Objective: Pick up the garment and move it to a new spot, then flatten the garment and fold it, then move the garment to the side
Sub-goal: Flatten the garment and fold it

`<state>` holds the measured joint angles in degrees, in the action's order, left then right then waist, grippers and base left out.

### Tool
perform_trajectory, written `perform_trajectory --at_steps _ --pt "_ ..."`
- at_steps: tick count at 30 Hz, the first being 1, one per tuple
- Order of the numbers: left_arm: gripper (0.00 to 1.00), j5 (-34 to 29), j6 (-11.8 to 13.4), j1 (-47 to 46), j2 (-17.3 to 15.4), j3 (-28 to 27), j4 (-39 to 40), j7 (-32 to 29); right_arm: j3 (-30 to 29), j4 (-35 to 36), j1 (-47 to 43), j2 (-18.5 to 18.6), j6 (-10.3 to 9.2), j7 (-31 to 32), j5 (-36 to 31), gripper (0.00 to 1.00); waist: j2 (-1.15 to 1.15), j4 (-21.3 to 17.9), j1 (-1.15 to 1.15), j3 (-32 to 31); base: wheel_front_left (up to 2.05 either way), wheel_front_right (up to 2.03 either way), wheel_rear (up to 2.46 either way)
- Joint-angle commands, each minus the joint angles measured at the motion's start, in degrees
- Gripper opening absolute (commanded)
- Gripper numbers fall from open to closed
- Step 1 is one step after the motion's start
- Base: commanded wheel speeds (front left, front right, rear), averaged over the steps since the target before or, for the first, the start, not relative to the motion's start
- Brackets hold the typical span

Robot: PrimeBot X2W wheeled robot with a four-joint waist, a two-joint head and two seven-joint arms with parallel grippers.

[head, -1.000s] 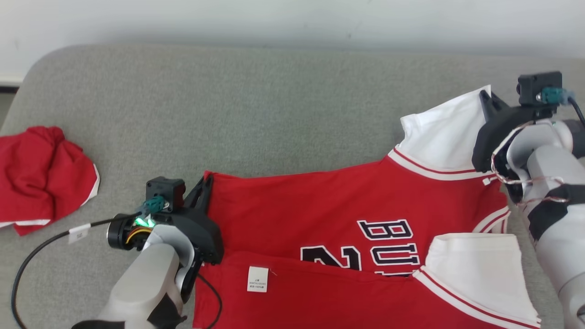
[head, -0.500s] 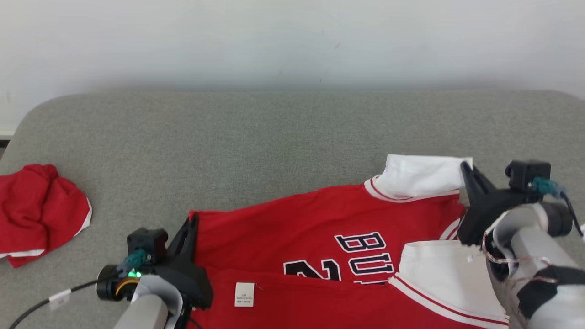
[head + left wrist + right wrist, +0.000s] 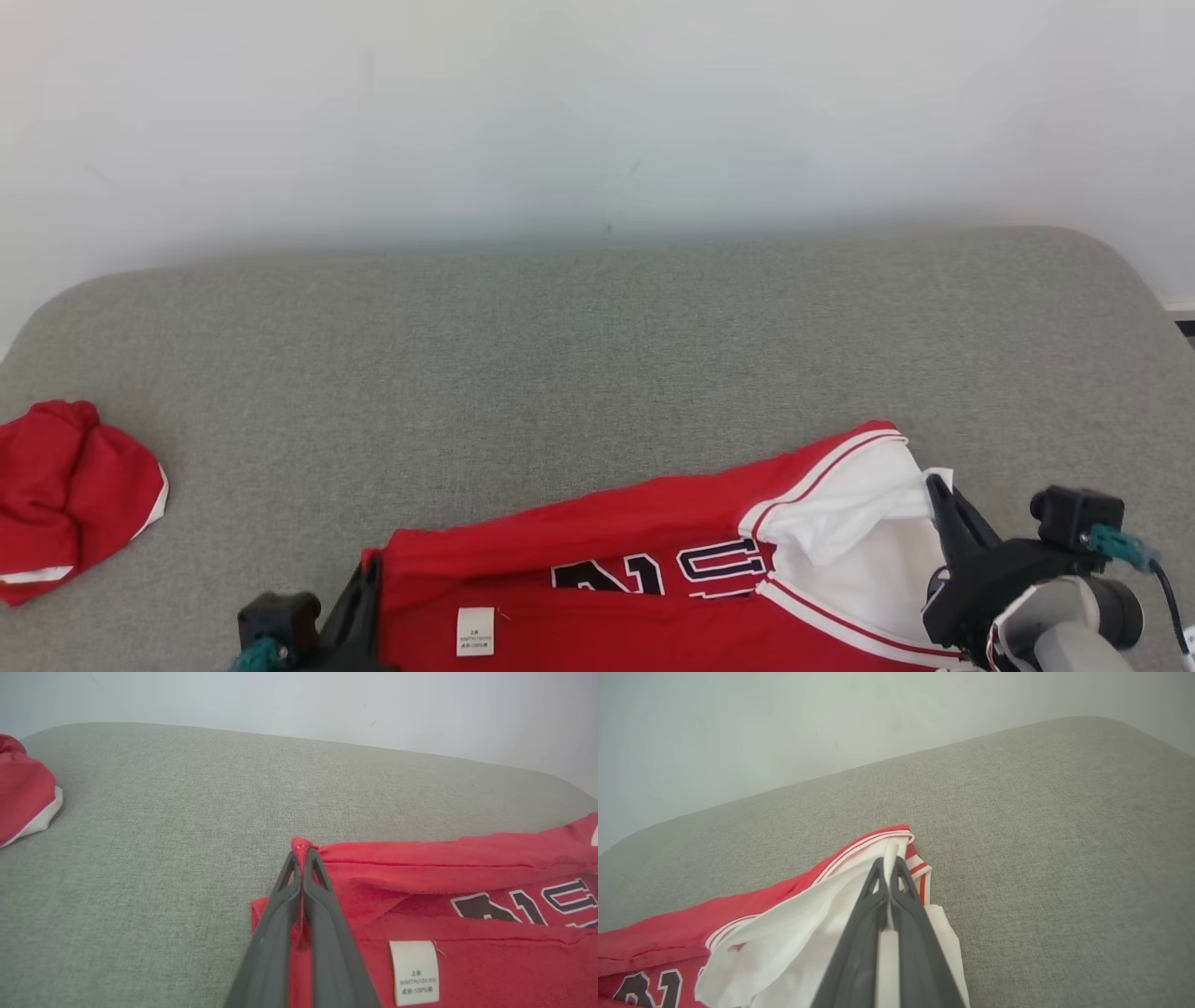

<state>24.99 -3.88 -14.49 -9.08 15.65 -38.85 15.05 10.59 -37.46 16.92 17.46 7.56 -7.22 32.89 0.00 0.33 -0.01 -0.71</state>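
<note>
The left hand [image 3: 302, 855] is clenched on a red hem corner of the garment [image 3: 444, 905], the cloth pinched between its two dark fingers. Just right of those fingers lies a white care tag [image 3: 415, 972] reading "60MTH(120/60)" and "100%", with small characters too fine to read. Beyond the tag, dark white-edged lettering [image 3: 672, 574] shows "21" and a "U", partly folded under. The right hand [image 3: 888, 863] is closed on the edge of the white sleeve [image 3: 794, 933], whose red-and-white striped trim curls just past its fingertips. The garment lies between both hands on the grey fabric bench [image 3: 560, 355]. Far to the left hand's left, well apart, sits a crumpled red cloth [image 3: 65, 495].
</note>
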Motion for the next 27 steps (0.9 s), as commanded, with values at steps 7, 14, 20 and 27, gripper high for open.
perform_trajectory --at_steps 7,14,20,27 --pt "0.00 -1.23 -0.48 4.01 0.87 -2.72 0.79 0.16 -4.55 5.93 -6.46 -2.27 -0.16 1.73 -0.38 0.00 0.00 -1.88 0.01 -0.92 0.00 0.00 0.00" --pt "0.00 -2.99 -0.90 6.71 1.60 -5.76 1.59 0.16 -8.33 11.49 -11.38 -5.32 -0.16 4.46 -1.06 0.00 0.00 -3.17 0.01 -0.96 0.00 0.00 0.00" --pt "0.00 -4.63 -1.38 7.96 2.06 -7.60 1.84 0.16 -9.40 13.46 -13.55 -6.72 -0.16 6.10 -3.68 0.00 0.00 -3.62 0.01 -0.74 0.00 0.00 0.00" --pt "0.39 -7.34 -1.51 9.69 3.17 -9.76 3.92 0.17 -11.12 11.85 -13.89 -7.33 -0.16 6.25 -7.23 0.88 0.00 -3.17 0.01 -0.43 0.00 0.00 0.00"
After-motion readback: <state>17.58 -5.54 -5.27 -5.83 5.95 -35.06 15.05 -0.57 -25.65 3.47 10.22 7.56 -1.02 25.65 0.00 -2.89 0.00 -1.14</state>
